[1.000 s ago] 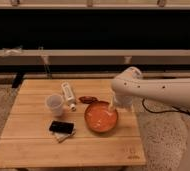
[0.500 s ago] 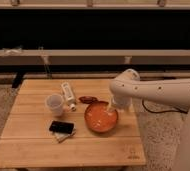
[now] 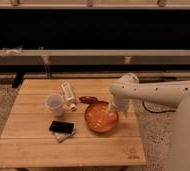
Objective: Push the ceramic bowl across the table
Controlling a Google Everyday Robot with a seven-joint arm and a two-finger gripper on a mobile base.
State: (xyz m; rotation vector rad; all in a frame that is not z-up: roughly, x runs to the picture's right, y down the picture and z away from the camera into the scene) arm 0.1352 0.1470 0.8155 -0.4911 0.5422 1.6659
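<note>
The ceramic bowl (image 3: 100,120) is wide, shallow and orange-red with pale streaks inside. It sits on the right half of the light wooden table (image 3: 33,145). My white arm reaches in from the right and bends down over the bowl. My gripper (image 3: 110,109) points down at the bowl's far right rim, at or just inside it.
A small dark red dish (image 3: 89,99) lies just behind the bowl. A white translucent cup (image 3: 54,104) and a white bottle lying on its side (image 3: 68,96) are to the left. A black phone (image 3: 61,128) lies on paper near the front. A dark logo (image 3: 133,152) marks the front right corner.
The arm has shifted slightly left and down toward the bowl. The bowl stays at about the same place.
</note>
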